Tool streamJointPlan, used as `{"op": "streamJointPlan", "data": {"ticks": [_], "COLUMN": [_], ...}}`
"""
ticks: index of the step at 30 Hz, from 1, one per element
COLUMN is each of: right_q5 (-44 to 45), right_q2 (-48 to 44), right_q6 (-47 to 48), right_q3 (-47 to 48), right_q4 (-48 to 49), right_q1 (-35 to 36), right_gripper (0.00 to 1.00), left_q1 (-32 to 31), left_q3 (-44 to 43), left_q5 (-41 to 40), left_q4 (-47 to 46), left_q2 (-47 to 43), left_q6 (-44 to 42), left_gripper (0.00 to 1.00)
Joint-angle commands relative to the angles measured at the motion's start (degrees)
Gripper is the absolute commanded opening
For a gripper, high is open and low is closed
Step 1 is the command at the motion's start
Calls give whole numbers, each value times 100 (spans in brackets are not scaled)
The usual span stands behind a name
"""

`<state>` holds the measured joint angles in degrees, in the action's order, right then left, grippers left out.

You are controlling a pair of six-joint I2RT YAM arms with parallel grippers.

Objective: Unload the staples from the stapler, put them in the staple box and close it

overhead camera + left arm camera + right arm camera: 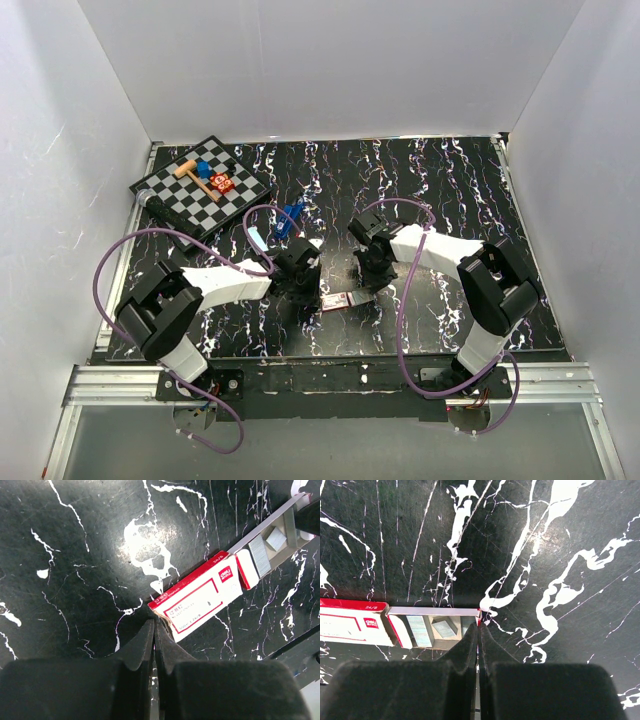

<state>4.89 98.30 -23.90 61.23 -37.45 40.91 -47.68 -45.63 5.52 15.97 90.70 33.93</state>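
The dark blue stapler (291, 217) lies on the marble-patterned table behind my left gripper (306, 290), held by nothing. A red-and-white staple box (336, 301) lies between both grippers. In the left wrist view my left gripper (154, 625) is shut on the end flap of the box's sleeve (200, 597). In the right wrist view my right gripper (479, 624) is shut on the end wall of the box's slid-out tray (437, 611). Silver staple strips (419, 630) lie inside that tray and also show in the left wrist view (259, 556).
A pale light-blue slender piece (259, 239) lies left of the stapler. A checkerboard (185, 205) at the back left carries a wooden mallet (192, 172), a blue piece and a red die (223, 184). White walls enclose the table.
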Motion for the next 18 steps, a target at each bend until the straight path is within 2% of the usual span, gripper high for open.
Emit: {"op": "streamJointPlan", "data": {"ticks": [1,18], "right_q5": [-67,-49], "right_q2": [-171,119], "right_q6": [-115,-115], "right_q3": [-6,372], "right_q4": [36,-25], "right_q1": [49,49], "right_gripper": [1,1], "left_q1": [31,22], "left_q3": [-183,-219], "left_q5": [125,178], "left_q4": [-59,-67], "left_q2": [71,141], "left_q6": [17,-10], "left_gripper": [0,0]}}
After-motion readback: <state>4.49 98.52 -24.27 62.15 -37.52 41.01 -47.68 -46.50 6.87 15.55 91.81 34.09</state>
